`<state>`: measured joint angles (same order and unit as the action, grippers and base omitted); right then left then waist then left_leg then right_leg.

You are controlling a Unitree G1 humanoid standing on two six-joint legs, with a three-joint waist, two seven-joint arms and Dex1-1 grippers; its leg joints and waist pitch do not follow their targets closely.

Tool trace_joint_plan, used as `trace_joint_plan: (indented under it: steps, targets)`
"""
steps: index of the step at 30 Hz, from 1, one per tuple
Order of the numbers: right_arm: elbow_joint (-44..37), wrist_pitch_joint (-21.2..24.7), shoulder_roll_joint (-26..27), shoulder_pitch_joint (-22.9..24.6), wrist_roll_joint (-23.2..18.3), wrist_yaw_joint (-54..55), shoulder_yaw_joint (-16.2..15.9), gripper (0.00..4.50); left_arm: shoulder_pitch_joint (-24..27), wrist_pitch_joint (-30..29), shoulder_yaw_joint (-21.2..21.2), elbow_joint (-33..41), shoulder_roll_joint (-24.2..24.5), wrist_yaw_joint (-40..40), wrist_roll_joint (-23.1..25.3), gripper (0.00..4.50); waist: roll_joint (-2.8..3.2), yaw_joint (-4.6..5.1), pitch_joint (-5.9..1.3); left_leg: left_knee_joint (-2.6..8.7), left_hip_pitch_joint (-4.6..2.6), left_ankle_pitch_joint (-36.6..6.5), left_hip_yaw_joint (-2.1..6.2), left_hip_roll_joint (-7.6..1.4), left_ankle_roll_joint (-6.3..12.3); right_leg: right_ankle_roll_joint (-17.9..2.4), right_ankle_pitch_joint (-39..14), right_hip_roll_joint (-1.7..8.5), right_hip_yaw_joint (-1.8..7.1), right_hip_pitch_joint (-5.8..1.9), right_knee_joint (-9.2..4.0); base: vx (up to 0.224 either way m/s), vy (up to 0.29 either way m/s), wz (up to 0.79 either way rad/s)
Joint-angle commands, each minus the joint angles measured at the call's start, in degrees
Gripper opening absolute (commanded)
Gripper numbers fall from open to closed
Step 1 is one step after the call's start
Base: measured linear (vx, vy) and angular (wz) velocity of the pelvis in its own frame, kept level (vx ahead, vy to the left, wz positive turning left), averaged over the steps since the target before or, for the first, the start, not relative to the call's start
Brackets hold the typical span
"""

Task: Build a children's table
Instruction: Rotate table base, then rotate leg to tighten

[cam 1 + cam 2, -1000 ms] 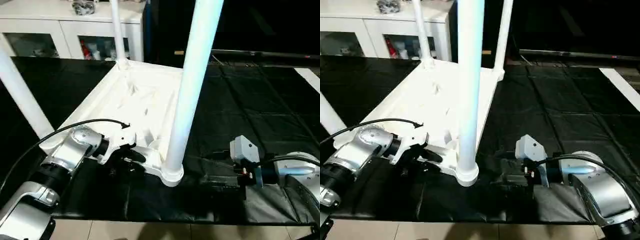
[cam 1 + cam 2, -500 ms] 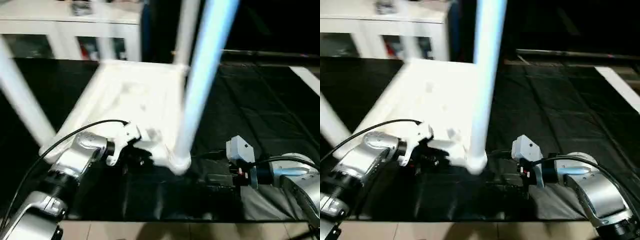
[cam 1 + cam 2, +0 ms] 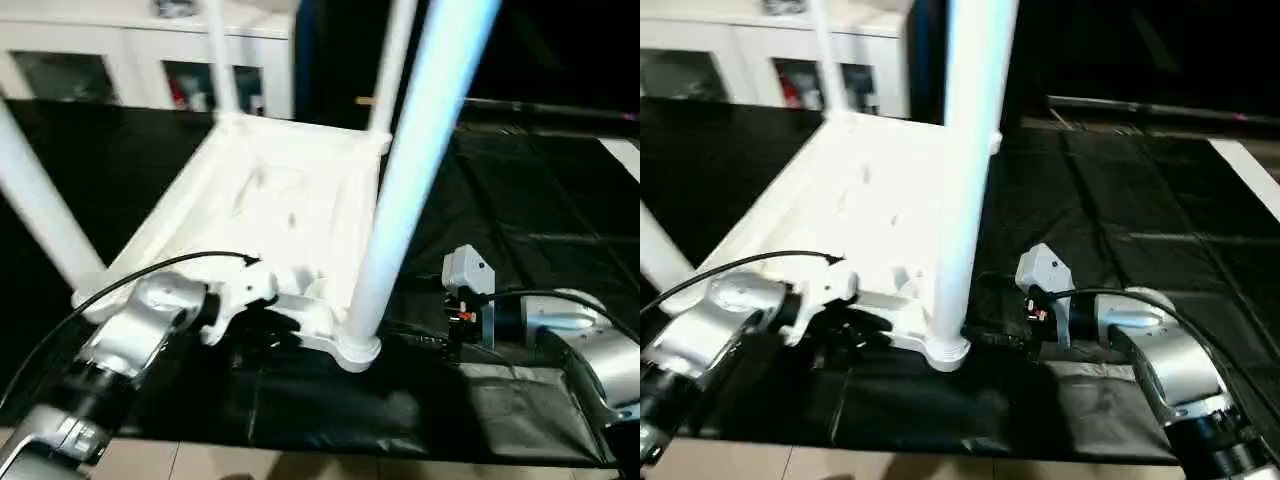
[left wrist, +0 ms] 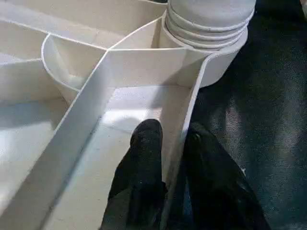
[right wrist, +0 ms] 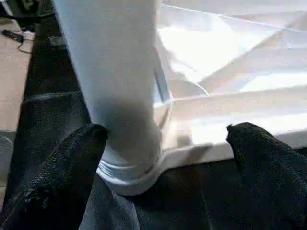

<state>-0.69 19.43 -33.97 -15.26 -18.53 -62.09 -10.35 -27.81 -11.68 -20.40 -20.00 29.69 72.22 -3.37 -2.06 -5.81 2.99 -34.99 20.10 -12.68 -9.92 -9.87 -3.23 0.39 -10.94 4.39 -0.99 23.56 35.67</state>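
Upturned white ribbed plastic children's table (image 3: 290, 200): shifted since a second ago. Left pincer (image 4: 168, 158) clamps its frame wall; right pincer (image 5: 163, 158), spread wide, has advanced toward the six-o'clock leg (image 3: 400, 200), likely to tighten it.

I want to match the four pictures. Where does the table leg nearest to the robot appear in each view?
Left eye view: the nearest leg rises right of centre, from the near corner of the table.
Right eye view: the same leg stands near the middle.
Left wrist view: its ringed base sits beyond the left claw.
Right wrist view: it stands close ahead.
Shared landmark: the round corner socket.
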Motion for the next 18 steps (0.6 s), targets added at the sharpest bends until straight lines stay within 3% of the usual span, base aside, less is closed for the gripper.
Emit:
trace_joint_plan:
  steps: [1,2,4,5,8,9,13,18]
  targets:
    - [0.6,-1.0,-0.2,-0.2,-0.3,-0.7,0.0,4.50,-2.0,2.8,-1.0,-3.0,-1.9,-1.0,0.9,0.55,-0.46,0.09,-3.07,4.42,-0.53,-8.0,0.20,-2.76,3.42,-14.4,-9.9,3.27,1.90,-2.47,-4.15,0.000,0.000,0.00]
    - [0.8,-1.2,-0.1,-0.2,-0.2,-0.7,0.0,4.50,-2.7,3.3,-0.8,-3.4,-2.1,0.0,0.3,0.55,-0.31,-0.20,-2.99,4.59,-0.75,-9.8,0.26,-2.86,2.52,-13.8,-12.5,3.41,2.02,-2.37,-4.39,0.000,0.000,0.00]
    - [1.0,-1.4,0.0,-0.2,-0.1,-0.8,-0.1,4.50,-3.5,3.8,-0.8,-3.2,-1.8,1.8,-0.3,1.09,-0.36,-0.23,-2.96,4.89,-0.46,-11.2,0.45,-2.89,1.22,-12.8,-14.9,3.50,2.04,-2.58,-4.50,0.000,0.000,0.00]
    - [0.7,-1.3,-0.1,0.0,-0.2,-0.9,-0.1,4.50,-4.2,4.0,-1.0,-3.1,-1.5,2.8,-0.2,1.22,0.16,-0.26,-3.03,5.05,-0.35,-11.8,0.70,-2.91,0.30,-12.0,-15.3,3.52,2.00,-2.64,-4.41,0.000,0.000,0.00]
    - [0.4,-1.2,-0.1,0.2,-0.1,-1.1,0.1,4.50,-4.8,5.3,-1.6,-3.6,-1.1,3.8,0.6,1.35,-0.01,-0.23,-3.06,5.08,-0.35,-11.3,0.70,-2.88,0.31,-11.8,-14.0,3.43,2.00,-2.63,-4.49,0.000,0.000,0.00]
    - [0.2,-1.1,-0.2,0.4,-0.2,-1.1,0.2,4.50,-5.1,5.4,-2.0,-3.8,-0.9,4.3,0.9,1.53,-0.02,-0.24,-3.21,4.93,-0.32,-10.0,0.60,-2.83,0.42,-12.4,-10.9,3.31,1.99,-2.70,-4.16,0.000,0.000,0.00]
    - [-0.4,-1.0,-0.5,1.1,-0.3,-1.3,0.4,4.50,-6.2,6.1,-2.5,-5.7,-1.1,6.5,1.4,1.53,-0.08,-0.18,-3.42,4.60,-0.07,-7.1,0.51,-2.63,1.30,-13.8,-5.9,3.27,1.89,-3.07,-3.59,0.000,0.000,0.00]
    - [-0.8,-1.2,-0.8,1.9,-0.3,-1.6,0.4,4.50,-7.7,5.6,-3.1,-7.5,-1.3,8.6,1.4,1.53,-0.02,0.11,-3.34,4.67,0.00,-7.8,0.54,-2.70,1.37,-14.6,-6.2,3.30,1.82,-3.21,-3.72,0.000,0.000,0.00]
